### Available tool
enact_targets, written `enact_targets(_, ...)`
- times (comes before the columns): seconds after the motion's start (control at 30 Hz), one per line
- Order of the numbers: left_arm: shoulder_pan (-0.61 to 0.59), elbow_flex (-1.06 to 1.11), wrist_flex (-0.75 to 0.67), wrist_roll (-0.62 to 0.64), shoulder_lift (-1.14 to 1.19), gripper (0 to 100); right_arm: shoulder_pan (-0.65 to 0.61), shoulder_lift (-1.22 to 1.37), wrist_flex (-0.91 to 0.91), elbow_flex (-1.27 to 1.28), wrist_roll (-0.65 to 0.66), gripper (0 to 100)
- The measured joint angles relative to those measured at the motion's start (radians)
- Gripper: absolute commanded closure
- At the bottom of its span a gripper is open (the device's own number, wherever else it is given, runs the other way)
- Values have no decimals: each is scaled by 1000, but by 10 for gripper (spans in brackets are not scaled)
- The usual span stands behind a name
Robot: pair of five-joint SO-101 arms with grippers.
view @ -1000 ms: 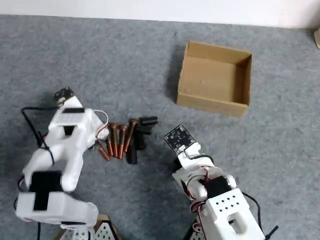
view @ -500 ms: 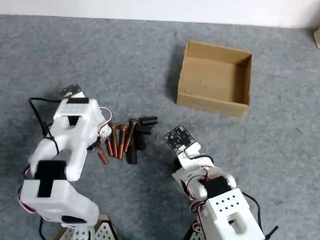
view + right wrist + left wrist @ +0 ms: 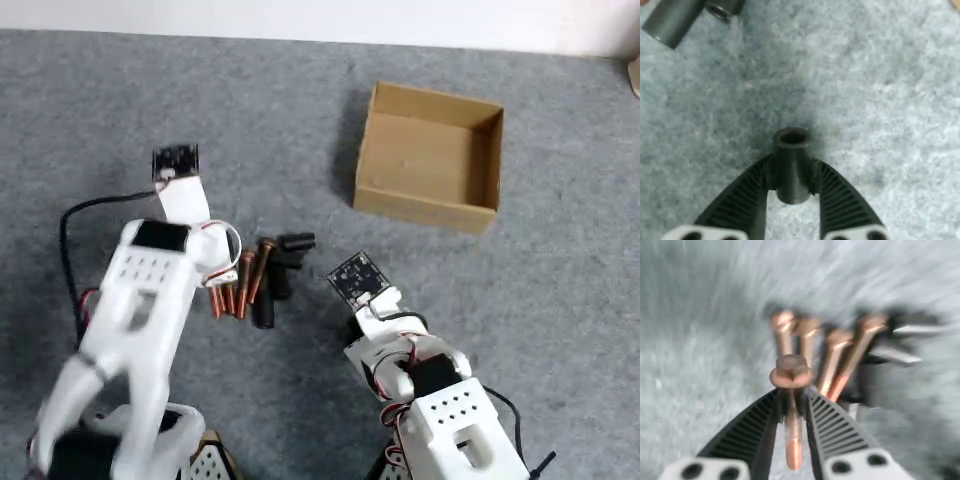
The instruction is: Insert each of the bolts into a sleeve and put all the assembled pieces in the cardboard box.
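Left claw (image 3: 791, 399): fingers nearly together, pinching one copper bolt (image 3: 791, 374) by the shank, head end pointing away from the wrist. Four loose bolts (image 3: 820, 347) lie side by side just beyond it on the grey carpet (image 3: 300, 110), with loose sleeves (image 3: 282, 272) beside them.

Right claw (image 3: 791, 169): narrow opening, clamped on a black sleeve (image 3: 791, 142), bore visible at its free end.

Cardboard box (image 3: 420, 208): open side up, well apart from the pile.
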Motion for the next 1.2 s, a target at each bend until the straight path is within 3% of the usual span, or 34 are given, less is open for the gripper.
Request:
enact_targets(0.27,80,149,3,-230,-582,996,0,0,-2,0,0,994)
enact_targets(0.47,86,334,0,-252,-979,996,0,-107,-2,3,-3,994)
enact_targets(0.63,86,465,-101,-252,-1220,996,0,-361,-2,25,-75,994)
enact_targets(0.8,106,552,-307,-252,-1304,996,-61,-635,-6,118,-81,994)
enact_targets(0.93,172,637,-552,-230,-1304,996,-140,-644,-54,161,-83,994)
enact_targets(1.07,221,671,-744,-130,-1304,996,-196,-664,-187,161,-83,994)
enact_targets(1.2,213,689,-781,34,-1304,996,-198,-669,-298,164,-87,994)
